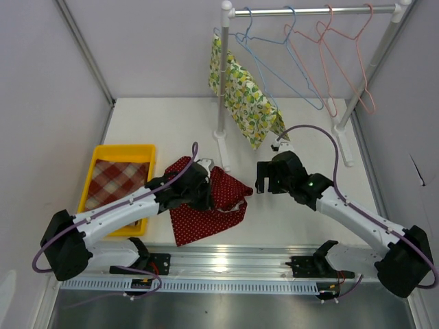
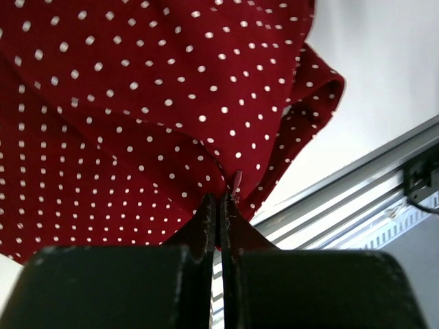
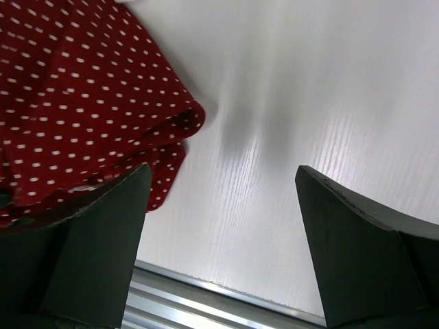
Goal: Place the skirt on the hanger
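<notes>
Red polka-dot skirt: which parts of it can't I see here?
- Top view: the left gripper covers part of the red polka-dot skirt.
- Left wrist view: frame edges cut it off; waistband not identifiable.
- Right wrist view: a finger of the right gripper covers its lower edge.

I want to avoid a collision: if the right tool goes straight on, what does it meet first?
Probably the bare table; the skirt lies close beside that line, so the right tool may brush it. Depth is unclear.

Bare table (image 1: 312, 144) lies open right of the rack post (image 1: 221, 103). That post, the hanging lemon-print cloth (image 1: 245, 99) and the red skirt (image 1: 206, 216) crowd the middle; a yellow tray (image 1: 123, 149) takes the left edge.
</notes>
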You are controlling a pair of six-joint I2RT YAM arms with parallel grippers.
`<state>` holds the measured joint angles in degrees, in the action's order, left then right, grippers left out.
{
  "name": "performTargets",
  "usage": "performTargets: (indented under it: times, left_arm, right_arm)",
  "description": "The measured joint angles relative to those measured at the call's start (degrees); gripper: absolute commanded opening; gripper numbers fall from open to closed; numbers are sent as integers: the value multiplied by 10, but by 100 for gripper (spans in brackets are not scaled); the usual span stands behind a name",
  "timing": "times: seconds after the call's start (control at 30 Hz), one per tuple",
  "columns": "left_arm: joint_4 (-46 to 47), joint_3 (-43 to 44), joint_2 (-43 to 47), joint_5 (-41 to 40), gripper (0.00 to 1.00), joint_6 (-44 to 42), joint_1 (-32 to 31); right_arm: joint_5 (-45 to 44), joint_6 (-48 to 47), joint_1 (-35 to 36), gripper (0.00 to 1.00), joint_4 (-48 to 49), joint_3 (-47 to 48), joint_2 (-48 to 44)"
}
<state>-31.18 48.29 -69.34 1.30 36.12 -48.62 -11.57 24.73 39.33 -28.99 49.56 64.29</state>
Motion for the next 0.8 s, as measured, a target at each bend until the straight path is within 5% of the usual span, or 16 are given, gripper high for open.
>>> performTargets:
  times: [0.37, 0.67, 0.8]
  left_arm:
    - [5, -85, 44, 7, 0, 35, 0]
    - [7, -93, 57, 7, 0, 40, 0]
    - [12, -101, 57, 9, 0, 40, 0]
  right_arm:
    - [78, 39, 4, 89, 150, -45, 143]
    - [128, 111, 9, 67, 252, -55, 220]
    - [145, 141, 12, 48, 281, -81, 223]
